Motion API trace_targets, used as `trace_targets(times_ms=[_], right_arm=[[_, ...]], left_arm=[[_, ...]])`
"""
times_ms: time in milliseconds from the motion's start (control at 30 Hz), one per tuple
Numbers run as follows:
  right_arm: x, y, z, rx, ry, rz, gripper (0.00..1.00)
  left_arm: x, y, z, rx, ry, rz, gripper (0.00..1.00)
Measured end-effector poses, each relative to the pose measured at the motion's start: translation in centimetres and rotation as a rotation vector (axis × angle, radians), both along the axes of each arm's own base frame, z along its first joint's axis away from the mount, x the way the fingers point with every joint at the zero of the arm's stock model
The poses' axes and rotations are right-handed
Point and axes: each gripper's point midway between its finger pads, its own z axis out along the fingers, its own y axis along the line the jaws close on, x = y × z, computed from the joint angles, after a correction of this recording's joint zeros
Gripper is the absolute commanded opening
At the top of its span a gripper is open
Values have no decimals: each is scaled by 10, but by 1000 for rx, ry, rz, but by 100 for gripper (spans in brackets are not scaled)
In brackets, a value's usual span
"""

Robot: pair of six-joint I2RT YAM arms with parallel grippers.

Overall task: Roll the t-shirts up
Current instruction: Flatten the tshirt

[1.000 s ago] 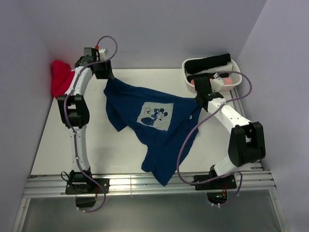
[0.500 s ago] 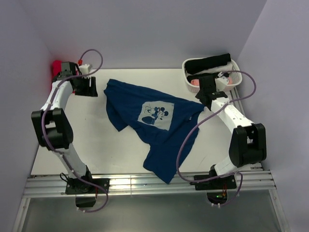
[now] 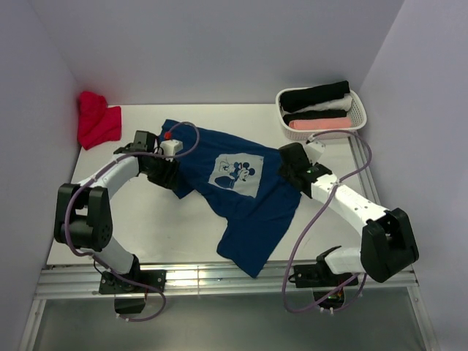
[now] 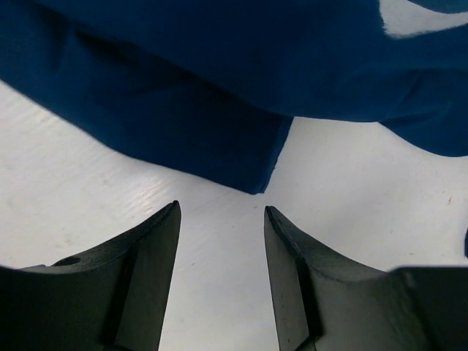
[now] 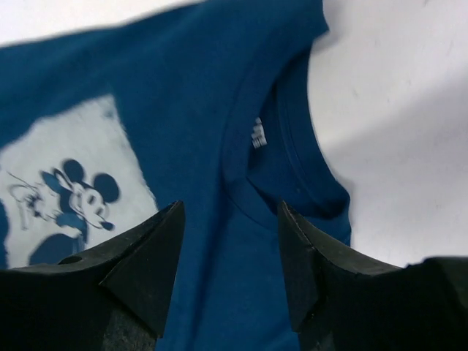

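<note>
Lying crumpled and askew across the middle of the white bench [image 3: 146, 234], the navy blue cloth t-shirt with a pale cartoon chest print [image 3: 252, 219] is flanked by both arms. Its longest stretch is seen to run from the far-left part of the bench toward the middle of the near edge, with the collar [image 5: 303, 146] turned toward the right edge. The left end effector [image 4: 221, 212] is released, nothing between its spread fingers, and a sleeve hem corner [image 4: 257, 179] lies just ahead of it, apart from the tips. The right end effector [image 5: 230, 212] is likewise released and is held over the cloth beside the collar. Each arm is thus judged nearest to its own side of the shirt. One navy shirt is counted, one crumpled red cloth t-shirt [image 3: 95, 121] in the far-left corner, and, in the white plastic basket [image 3: 358, 110] at the far-right corner, rolled shirts in black [image 3: 314, 95], white [image 3: 333, 107] and pink [image 3: 318, 124]; whether the black is one roll or two cannot be told.
</note>
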Motion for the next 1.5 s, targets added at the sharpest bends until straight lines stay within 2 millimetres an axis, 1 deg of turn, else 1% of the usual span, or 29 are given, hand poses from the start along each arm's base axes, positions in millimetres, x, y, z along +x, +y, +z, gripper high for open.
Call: trace_targets(times_ms=[100, 300, 400, 467, 567, 600, 667, 700, 733, 767, 833, 867, 900, 933, 1100, 1200, 1367, 1500], right_arm=[[-11, 5, -12, 7, 30, 6, 60], [-16, 22, -13, 30, 24, 25, 60], [-19, 26, -12, 41, 19, 28, 60], [-22, 24, -13, 46, 17, 22, 60], [-27, 21, -12, 53, 10, 12, 60], [-29, 20, -11, 56, 9, 9, 60], [-31, 19, -11, 59, 10, 6, 61], [-32, 19, -11, 60, 11, 5, 61], [-33, 19, -11, 61, 12, 2, 62], [-34, 18, -13, 62, 15, 0, 62], [-40, 16, -17, 63, 29, -5, 62], [-43, 15, -20, 66, 36, -6, 62], [-46, 15, -23, 72, 46, -5, 62], [-50, 16, -27, 80, 58, 1, 62], [-74, 19, -47, 81, 136, 22, 62], [-87, 24, -55, 87, 172, 46, 63], [-106, 25, -55, 100, 191, 68, 63], [-114, 24, -50, 120, 187, 77, 63]], left_arm=[[-3, -9, -8, 4, -7, -16, 55], [-16, -25, -26, 46, -4, -59, 53], [-13, -31, -30, 57, -19, -66, 52], [-9, -31, -31, 67, -34, -59, 52], [-6, -28, -36, 93, -49, -46, 47], [-6, -27, -38, 100, -50, -44, 44], [-6, -27, -41, 112, -48, -41, 40], [-6, -27, -42, 117, -47, -41, 34], [-7, -26, -43, 120, -46, -38, 31], [-7, -26, -45, 123, -45, -39, 24], [-8, -25, -46, 128, -47, -37, 17], [-7, -25, -46, 130, -52, -35, 7], [-6, -24, -46, 133, -56, -34, 3], [-6, -24, -46, 135, -59, -31, 0], [-5, -19, -43, 158, -82, -20, 0], [-4, -14, -34, 167, -107, -6, 0], [3, 1, -14, 172, -162, 38, 0], [2, 20, -8, 187, -155, 71, 0]])
